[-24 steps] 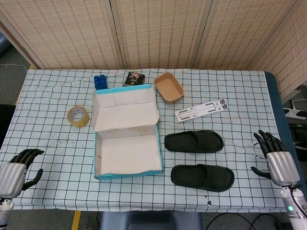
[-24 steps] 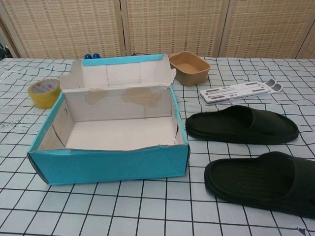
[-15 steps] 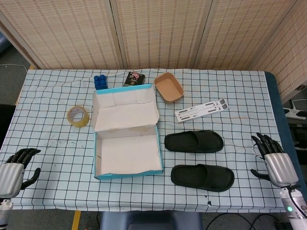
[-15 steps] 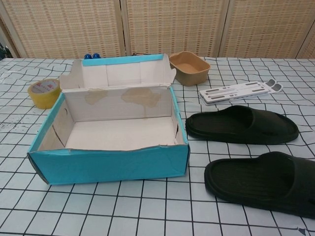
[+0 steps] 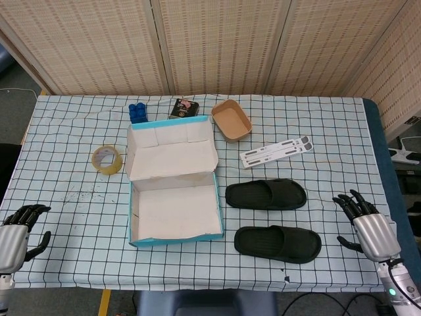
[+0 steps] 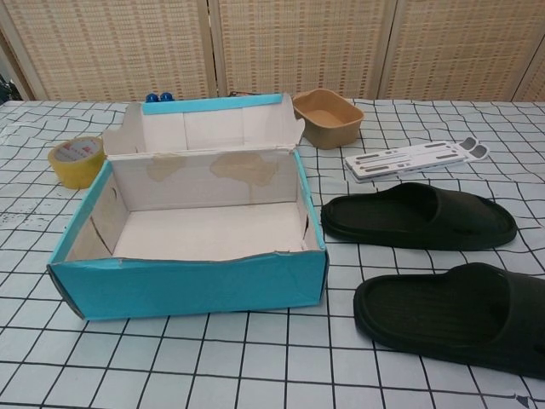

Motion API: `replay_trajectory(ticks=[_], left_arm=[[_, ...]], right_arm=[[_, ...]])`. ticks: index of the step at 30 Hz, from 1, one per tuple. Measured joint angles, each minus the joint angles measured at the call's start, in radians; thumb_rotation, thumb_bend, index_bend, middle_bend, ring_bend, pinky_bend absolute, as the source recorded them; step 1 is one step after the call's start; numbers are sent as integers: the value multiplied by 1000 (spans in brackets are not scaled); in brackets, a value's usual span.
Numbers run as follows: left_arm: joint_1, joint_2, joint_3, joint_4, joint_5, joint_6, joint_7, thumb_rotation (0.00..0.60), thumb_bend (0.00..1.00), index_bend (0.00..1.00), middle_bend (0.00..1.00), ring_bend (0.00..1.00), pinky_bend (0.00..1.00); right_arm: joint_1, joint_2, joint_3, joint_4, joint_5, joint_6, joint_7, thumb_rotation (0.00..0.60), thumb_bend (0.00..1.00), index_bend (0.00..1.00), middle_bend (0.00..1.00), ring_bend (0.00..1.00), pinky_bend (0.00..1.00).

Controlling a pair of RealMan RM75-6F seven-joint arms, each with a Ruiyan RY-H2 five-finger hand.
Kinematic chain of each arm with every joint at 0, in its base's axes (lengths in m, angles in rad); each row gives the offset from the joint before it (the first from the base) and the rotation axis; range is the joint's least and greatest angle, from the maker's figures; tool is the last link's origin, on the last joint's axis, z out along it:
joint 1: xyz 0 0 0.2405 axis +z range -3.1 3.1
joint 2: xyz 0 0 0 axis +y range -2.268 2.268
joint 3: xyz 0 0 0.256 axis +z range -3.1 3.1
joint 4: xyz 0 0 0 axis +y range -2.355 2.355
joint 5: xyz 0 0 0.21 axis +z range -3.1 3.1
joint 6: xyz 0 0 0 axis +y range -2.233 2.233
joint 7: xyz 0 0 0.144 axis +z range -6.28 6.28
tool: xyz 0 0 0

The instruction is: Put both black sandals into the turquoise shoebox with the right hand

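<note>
Two black sandals lie side by side right of the box: the far sandal (image 5: 266, 195) (image 6: 418, 216) and the near sandal (image 5: 278, 243) (image 6: 452, 313). The turquoise shoebox (image 5: 175, 236) (image 6: 189, 285) stands open and empty, its lid folded back. My right hand (image 5: 367, 225) hovers at the table's right front, fingers spread, holding nothing, well right of the near sandal. My left hand (image 5: 16, 235) is at the front left corner, fingers loosely curled and apart, holding nothing. Neither hand shows in the chest view.
A roll of yellow tape (image 5: 107, 160) (image 6: 77, 160) sits left of the box. Behind it are a brown tray (image 5: 231, 120) (image 6: 328, 117), blue caps (image 5: 137, 112), and a dark packet (image 5: 184, 108). A white flat stand (image 5: 275, 151) (image 6: 415, 158) lies beyond the sandals.
My right hand has drifted left and toward the front edge, closer to the near sandal. My left hand has barely moved. Sandals and box have not moved.
</note>
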Motion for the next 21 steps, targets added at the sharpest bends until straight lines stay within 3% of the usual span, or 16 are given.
replay_trajectory(ticks=[11,21], left_arm=[[-14,-9,-4,20,-18,-34,-4,600,404,253,230,187,343],[-16,-14,-13,33,-32,-35,-31,600,403,252,229,187,345]], right_arm=[[67,62,-79,-42,-52,-172,125,600,43,148,154,60,268],[122,-17,-98,50,-78,-240,206,600,42,141,154,60,147]])
